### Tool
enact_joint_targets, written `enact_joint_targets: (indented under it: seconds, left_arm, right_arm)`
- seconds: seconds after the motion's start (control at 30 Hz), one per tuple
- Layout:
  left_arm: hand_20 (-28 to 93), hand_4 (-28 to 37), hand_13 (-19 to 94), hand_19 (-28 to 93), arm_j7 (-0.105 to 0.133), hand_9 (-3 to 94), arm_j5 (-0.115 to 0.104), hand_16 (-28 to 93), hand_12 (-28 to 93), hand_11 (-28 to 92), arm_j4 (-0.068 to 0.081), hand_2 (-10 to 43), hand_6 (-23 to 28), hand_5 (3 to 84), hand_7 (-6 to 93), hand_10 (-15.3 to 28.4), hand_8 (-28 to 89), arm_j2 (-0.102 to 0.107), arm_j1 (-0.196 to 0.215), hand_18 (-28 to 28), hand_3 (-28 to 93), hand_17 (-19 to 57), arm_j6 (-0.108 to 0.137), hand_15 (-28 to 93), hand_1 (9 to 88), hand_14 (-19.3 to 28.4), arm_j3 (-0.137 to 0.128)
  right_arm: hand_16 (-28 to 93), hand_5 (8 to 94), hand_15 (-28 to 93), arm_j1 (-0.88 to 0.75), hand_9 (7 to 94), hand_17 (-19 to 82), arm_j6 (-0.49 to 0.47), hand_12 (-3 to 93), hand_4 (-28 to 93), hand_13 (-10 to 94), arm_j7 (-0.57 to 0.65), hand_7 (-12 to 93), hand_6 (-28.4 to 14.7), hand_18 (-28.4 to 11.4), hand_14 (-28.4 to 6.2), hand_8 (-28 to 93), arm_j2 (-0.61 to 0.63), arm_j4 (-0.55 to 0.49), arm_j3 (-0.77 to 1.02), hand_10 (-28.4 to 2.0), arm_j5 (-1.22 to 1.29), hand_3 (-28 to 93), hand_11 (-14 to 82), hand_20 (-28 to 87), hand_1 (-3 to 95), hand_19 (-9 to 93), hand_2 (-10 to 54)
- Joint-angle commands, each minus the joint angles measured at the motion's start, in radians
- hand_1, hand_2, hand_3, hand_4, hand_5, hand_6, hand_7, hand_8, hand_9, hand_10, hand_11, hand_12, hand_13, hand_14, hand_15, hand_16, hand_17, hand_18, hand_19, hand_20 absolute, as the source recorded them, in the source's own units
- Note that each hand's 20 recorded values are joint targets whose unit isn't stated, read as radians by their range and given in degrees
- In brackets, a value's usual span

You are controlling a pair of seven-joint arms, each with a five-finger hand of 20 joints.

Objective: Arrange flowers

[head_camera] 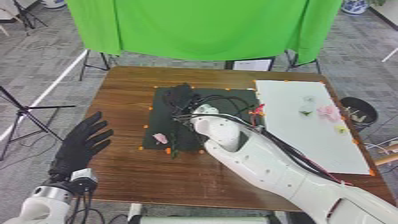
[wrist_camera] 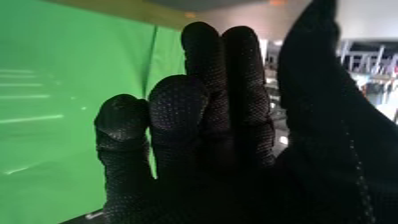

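The right hand (head_camera: 180,96) is over the upper left of the dark mat (head_camera: 160,112); in the right wrist view the same hand (wrist_camera: 209,145) is open, fingers up, with nothing visible in it. My left hand (head_camera: 80,145) stands open beside the table's left edge. A pink flower (head_camera: 160,138) lies on the mat's lower left, near a dark green stem (head_camera: 174,135). Something red (head_camera: 258,109), perhaps a flower, sits at the border between mat and white board (head_camera: 302,142), partly behind the right arm. On the board are a pink flower (head_camera: 329,113), whitish blooms (head_camera: 308,106) and a yellow flower (head_camera: 341,129).
The right arm crosses the brown table (head_camera: 178,177) from the lower right. Orange markers edge the mat and board. A dark bin (head_camera: 359,110) stands off the right edge. Green cloth (head_camera: 204,30) hangs behind the table; tripod legs (head_camera: 35,107) stand to the left.
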Motion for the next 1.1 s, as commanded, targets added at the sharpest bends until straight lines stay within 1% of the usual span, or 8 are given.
enact_joint_targets:
  seconds: [0.03, 0.17, 0.27, 0.43, 0.6, 0.83, 0.97, 1.1]
  left_arm:
    - [8, -27.6, 20, 41, -0.015, 23.7, 0.002, 1, 18, 21, -0.001, -1.6, 2.6, 26.2, 22.0, 10.6, -12, -0.017, 0.015, 23.0, 71, -9.3, -0.011, 32, 25.1, 15.9, -0.007]
    - [8, -27.3, 20, 40, -0.018, 23.6, 0.002, 1, 18, 21, -0.003, -1.5, 2.8, 26.3, 21.4, 10.9, -11, -0.023, 0.019, 23.0, 71, -9.3, -0.014, 31, 25.1, 15.9, -0.012]
    - [8, -27.2, 20, 41, -0.02, 23.5, 0.002, 1, 18, 21, -0.004, -1.3, 3.1, 26.5, 21.0, 11.2, -11, -0.026, 0.027, 23.1, 71, -9.4, -0.013, 32, 25.2, 16.0, -0.017]
    - [9, -26.9, 19, 41, -0.023, 23.4, 0.0, 1, 18, 21, -0.004, -1.3, 3.4, 26.8, 20.5, 11.5, -11, -0.032, 0.034, 23.2, 70, -9.5, -0.017, 32, 25.3, 16.5, -0.021]
    - [9, -26.8, 19, 41, -0.029, 23.4, 0.001, 0, 18, 21, -0.006, -1.3, 3.6, 26.9, 20.4, 11.8, -10, -0.032, 0.04, 23.3, 70, -9.5, -0.018, 33, 25.4, 16.5, -0.03]
    - [9, -26.7, 19, 41, -0.032, 23.4, 0.0, 0, 18, 22, -0.006, -1.3, 3.7, 27.1, 20.8, 11.9, -11, -0.03, 0.043, 23.3, 70, -9.6, -0.021, 33, 25.6, 16.8, -0.029]
    - [8, -26.7, 19, 41, -0.034, 23.3, 0.0, 0, 18, 22, -0.004, -1.2, 3.7, 27.0, 20.9, 12.1, -11, -0.024, 0.037, 23.3, 70, -9.6, -0.024, 33, 25.7, 16.9, -0.024]
    - [8, -26.7, 19, 41, -0.034, 23.3, 0.0, 0, 18, 22, -0.001, -1.3, 3.7, 27.1, 21.0, 12.1, -11, -0.022, 0.035, 23.3, 70, -9.6, -0.026, 34, 25.8, 17.0, -0.021]
  right_arm:
    - [37, 51.8, 78, -0.033, 62.4, 30, -0.075, 26.4, -28, 60, 0.009, 45, 1.1, -18.3, -6.5, -18, 0.056, -0.147, 0.073, -9.7, 0.08, 87, 32.1, 59, 29.5, 87, -9.5]
    - [35, 47.0, 79, -0.081, 56.7, 28, -0.085, 26.2, -28, 57, 0.002, 44, -0.1, -18.4, -7.6, -18, 0.124, -0.255, 0.135, -10.4, 0.172, 87, 32.7, 59, 28.6, 86, -9.5]
    - [35, 46.0, 79, -0.141, 54.8, 27, -0.128, 26.6, -28, 55, -0.097, 44, -0.4, -18.5, -7.8, -18, 0.185, -0.328, 0.23, -10.4, 0.292, 88, 34.1, 59, 29.8, 86, -9.1]
    - [35, 45.2, 79, -0.25, 51.0, 26, -0.185, 31.1, -28, 52, -0.209, 45, 2.1, -18.4, -8.2, -21, 0.317, -0.434, 0.344, -10.0, 0.413, 91, 40.5, 56, 37.1, 82, -6.3]
    - [37, 43.7, 78, -0.368, 43.4, 23, -0.271, 33.5, -28, 45, -0.299, 46, 4.6, -19.0, -8.9, -22, 0.418, -0.527, 0.439, -11.3, 0.442, 92, 48.1, 56, 38.6, 79, -6.5]
    - [39, 43.1, 78, -0.463, 36.6, 20, -0.399, 38.7, -28, 39, -0.375, 43, 5.8, -18.9, -9.9, -23, 0.449, -0.591, 0.483, -12.0, 0.416, 93, 53.5, 56, 40.3, 77, -3.8]
    - [40, 39.6, 78, -0.473, 34.3, 20, -0.397, 45.6, -28, 38, -0.413, 43, 5.4, -18.9, -9.8, -23, 0.445, -0.607, 0.464, -12.4, 0.346, 93, 56.6, 56, 41.6, 77, -3.8]
    - [40, 38.7, 79, -0.484, 34.0, 20, -0.399, 46.8, -28, 38, -0.43, 44, 5.3, -18.6, -9.8, -23, 0.434, -0.622, 0.456, -12.5, 0.319, 93, 57.0, 55, 41.3, 77, -3.6]
